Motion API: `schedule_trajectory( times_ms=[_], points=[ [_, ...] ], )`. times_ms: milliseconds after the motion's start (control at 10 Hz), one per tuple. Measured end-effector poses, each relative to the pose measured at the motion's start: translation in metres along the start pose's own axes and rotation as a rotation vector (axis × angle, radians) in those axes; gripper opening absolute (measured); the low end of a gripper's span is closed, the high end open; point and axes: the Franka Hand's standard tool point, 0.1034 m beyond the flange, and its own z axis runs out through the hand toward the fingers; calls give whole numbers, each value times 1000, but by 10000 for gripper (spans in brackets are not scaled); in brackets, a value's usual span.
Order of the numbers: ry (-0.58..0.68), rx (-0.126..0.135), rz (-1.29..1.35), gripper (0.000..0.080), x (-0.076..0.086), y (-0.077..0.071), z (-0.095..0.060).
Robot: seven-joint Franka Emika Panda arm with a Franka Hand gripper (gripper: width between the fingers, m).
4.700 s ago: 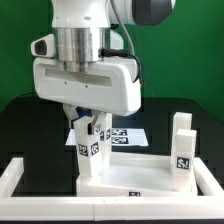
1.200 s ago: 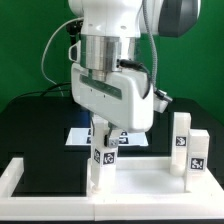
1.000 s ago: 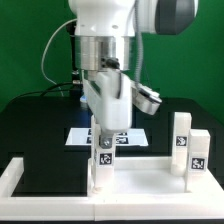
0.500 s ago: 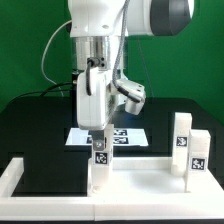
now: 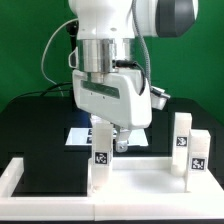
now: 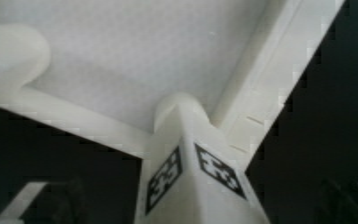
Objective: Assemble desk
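Leg-mounting step, by the look of it: one desk leg [image 5: 100,158] standing upright on the desk top panel [image 5: 140,178], at the panel's 9 o'clock end in the exterior view, tag facing the camera. Probably being screwed or seated into its corner hole; thread engagement not visible, so only a judgement.

Gripper [image 5: 101,128] directly above that leg, around its upper end. Fingers mostly masked by the wrist housing; one light grey finger peeking out at 4 o'clock from the leg top. Opening wide, fully open. Leg not clamped; just released fits these views.

Wrist view: looking down the leg [image 6: 190,160], two tagged faces meeting at an edge, panel [image 6: 140,70] spread out behind it with a raised lip along one side.

Two more legs [image 5: 186,145] upright at the panel's 3 o'clock end, one behind the other, well apart from the gripper. Mounted or merely parked there: cannot tell. Fourth leg only partly seen, at the left edge of the wrist view.

Marker board [image 5: 80,136] flat on the black tabletop [image 5: 35,125] behind the panel, partly hidden by the arm.

Next move, as a guess: if leg not fully seated, re-grip and another twist, keeping the axis vertical so it does not cross-thread or tip. If seated, lift straight up clear of the leg top, then on to the next leg at 3 o'clock.

Risk: sideways pull on retreat could lever the leg or shift the panel.
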Motion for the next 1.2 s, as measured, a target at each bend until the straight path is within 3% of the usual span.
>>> schedule_trajectory(
  times_ms=[200, 300, 400, 500, 600, 700, 800, 1200],
  points=[
    [1, -2, -140, 649, 1, 0, 0],
    [2, -18, -392, 649, 5, 1, -3],
    [-1, -15, -457, 649, 7, 0, -3],
    [-1, -16, -450, 529, 6, 0, -2],
    [-1, -17, -434, 377, 6, 0, -2],
    [-1, -17, -427, 377, 6, 0, -2],
    [0, -17, -350, 286, 6, 0, -2],
    [7, -16, 96, 286, 8, -1, -1]
  ],
)
